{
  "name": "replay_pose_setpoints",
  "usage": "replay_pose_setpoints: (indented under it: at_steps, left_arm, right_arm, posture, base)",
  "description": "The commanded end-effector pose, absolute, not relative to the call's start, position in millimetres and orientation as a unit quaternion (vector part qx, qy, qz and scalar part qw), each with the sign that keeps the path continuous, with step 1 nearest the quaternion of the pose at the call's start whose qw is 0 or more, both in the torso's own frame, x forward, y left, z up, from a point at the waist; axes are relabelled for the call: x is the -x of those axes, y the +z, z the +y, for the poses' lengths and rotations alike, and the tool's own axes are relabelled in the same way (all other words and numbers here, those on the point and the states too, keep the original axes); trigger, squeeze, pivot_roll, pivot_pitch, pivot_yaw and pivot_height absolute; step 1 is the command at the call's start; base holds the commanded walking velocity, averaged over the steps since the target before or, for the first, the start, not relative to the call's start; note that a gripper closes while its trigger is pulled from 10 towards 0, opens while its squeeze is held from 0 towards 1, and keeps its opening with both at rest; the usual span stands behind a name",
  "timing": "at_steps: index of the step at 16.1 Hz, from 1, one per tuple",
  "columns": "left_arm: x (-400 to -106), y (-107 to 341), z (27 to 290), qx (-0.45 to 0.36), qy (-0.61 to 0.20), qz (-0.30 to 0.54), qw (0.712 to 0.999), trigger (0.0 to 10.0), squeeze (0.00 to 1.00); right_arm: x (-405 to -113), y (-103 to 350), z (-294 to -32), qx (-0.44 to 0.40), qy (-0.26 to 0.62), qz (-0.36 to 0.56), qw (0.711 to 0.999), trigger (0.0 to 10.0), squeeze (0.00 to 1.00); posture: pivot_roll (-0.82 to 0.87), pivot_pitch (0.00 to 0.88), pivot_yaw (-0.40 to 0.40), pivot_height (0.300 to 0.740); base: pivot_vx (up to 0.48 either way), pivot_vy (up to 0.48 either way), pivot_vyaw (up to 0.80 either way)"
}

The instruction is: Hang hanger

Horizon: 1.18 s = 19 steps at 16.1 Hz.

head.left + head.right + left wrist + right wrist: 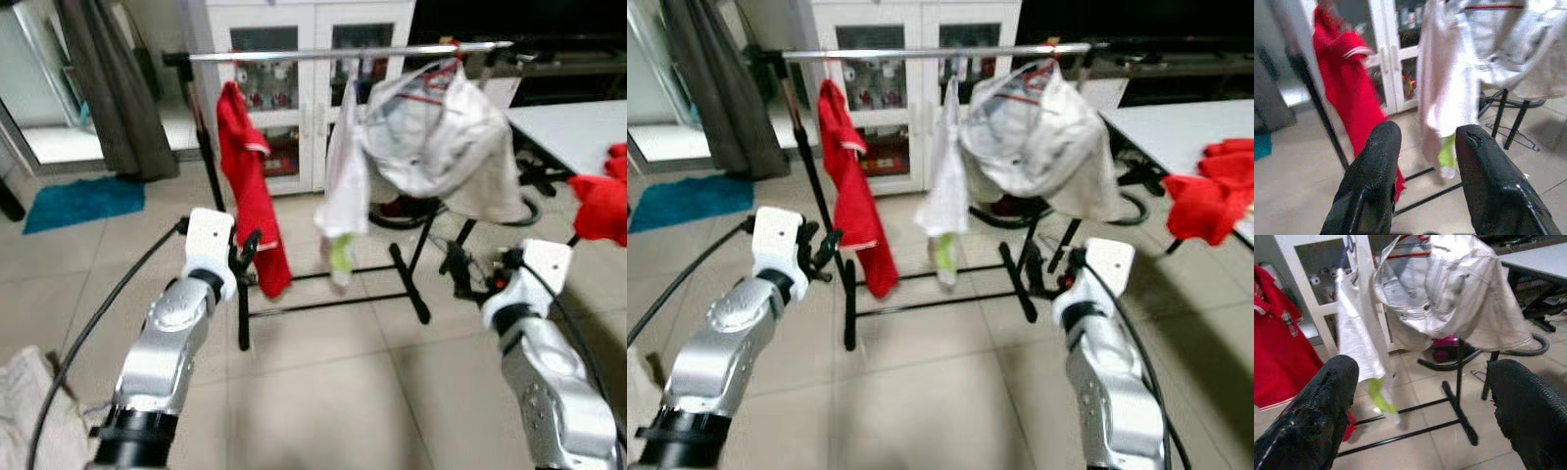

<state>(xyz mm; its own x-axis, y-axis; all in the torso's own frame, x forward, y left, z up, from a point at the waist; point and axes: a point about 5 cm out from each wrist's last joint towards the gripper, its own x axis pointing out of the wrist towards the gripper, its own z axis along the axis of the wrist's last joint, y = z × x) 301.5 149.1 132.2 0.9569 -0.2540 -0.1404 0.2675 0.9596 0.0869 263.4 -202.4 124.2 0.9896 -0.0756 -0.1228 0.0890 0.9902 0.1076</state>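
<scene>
Both pincers are raised toward the clothes rack and hold nothing: the left pincer (pixel 1422 176) has its fingers apart around bare air, and the right pincer (pixel 1420 406) is spread wider still, also bare.

Largest thing ahead is the clothes rack (pixel 323 304), a black frame on the tiled floor with a silver rail (pixel 323 53) crossing the upper middle of the left eye view. On the rail, from left to right, hang a red shirt (pixel 250 196), a white garment (pixel 343 186) with a green bit at its lower end, and a bulky grey garment (pixel 446 142) at the rail's right end. A thin red hanger (pixel 431 96) shows inside the grey garment, its hook at the rail (pixel 454 47).

As I judge it, the hanger is already on the rail and the hanging is done or nearly so; what may be left is only to draw the arms clear. The hanger sits above and beyond the right pincer, well apart from it, nothing touching.

At the right edge a white desk (pixel 558 127) carries red cloth (pixel 600 206). A white cabinet (pixel 304 98) stands behind the rack.
</scene>
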Motion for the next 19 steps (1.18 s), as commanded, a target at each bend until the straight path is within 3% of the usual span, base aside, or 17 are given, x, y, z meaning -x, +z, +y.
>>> replay_pose_setpoints:
  at_steps: [1,2,4,5,7,9,12,15,19]
  left_arm:
    - [-301,136,134,-0.051,-0.158,0.051,0.985,10.0,0.0]
    - [-302,137,135,-0.045,-0.153,0.046,0.986,10.0,0.0]
    - [-304,139,138,-0.028,-0.157,0.034,0.987,10.0,0.0]
    - [-304,140,140,-0.028,-0.155,0.034,0.987,10.0,0.0]
    - [-305,141,142,-0.023,-0.154,0.032,0.987,10.0,0.0]
    - [-306,141,142,-0.024,-0.151,0.03,0.988,10.0,0.0]
    - [-307,142,144,-0.028,-0.151,0.028,0.988,10.0,0.0]
    - [-307,142,146,-0.021,-0.152,0.031,0.988,10.0,0.01]
    - [-308,143,147,-0.017,-0.155,0.031,0.987,10.0,0.23]
  right_arm:
    - [-266,130,-207,-0.007,-0.064,0.039,0.997,10.0,0.0]
    - [-267,132,-207,0.007,-0.073,0.024,0.997,10.0,0.0]
    - [-267,126,-199,-0.054,-0.065,0.033,0.996,10.0,0.0]
    - [-265,128,-192,-0.056,-0.018,0.023,0.998,10.0,0.0]
    - [-264,127,-189,-0.065,-0.009,0.023,0.998,10.0,0.0]
    - [-266,126,-194,0.015,-0.031,0.022,0.999,10.0,0.0]
    - [-268,128,-195,0.016,-0.034,0.013,0.999,10.0,0.0]
    - [-268,124,-191,-0.039,-0.037,0.031,0.998,10.0,0.0]
    - [-269,122,-194,-0.041,-0.053,0.039,0.997,10.0,0.0]
  posture:
    - [-0.03,0.0,0.027,0.74]
    - [-0.03,0.0,0.028,0.74]
    - [-0.03,0.0,0.032,0.74]
    - [-0.02,0.0,0.031,0.74]
    - [-0.02,0.0,0.031,0.74]
    - [-0.02,0.0,0.028,0.74]
    - [-0.02,0.0,0.028,0.74]
    - [-0.02,0.0,0.029,0.74]
    - [-0.02,0.0,0.032,0.74]
  base:
    - [0.0,0.0,0.0]
    - [0.0,0.0,0.0]
    - [0.0,0.0,0.0]
    - [0.274,0.0,0.0]
    - [0.292,0.0,0.0]
    - [0.33,0.0,0.0]
    - [0.334,0.0,0.8]
    - [0.38,0.0,0.0]
    - [0.413,0.0,0.0]
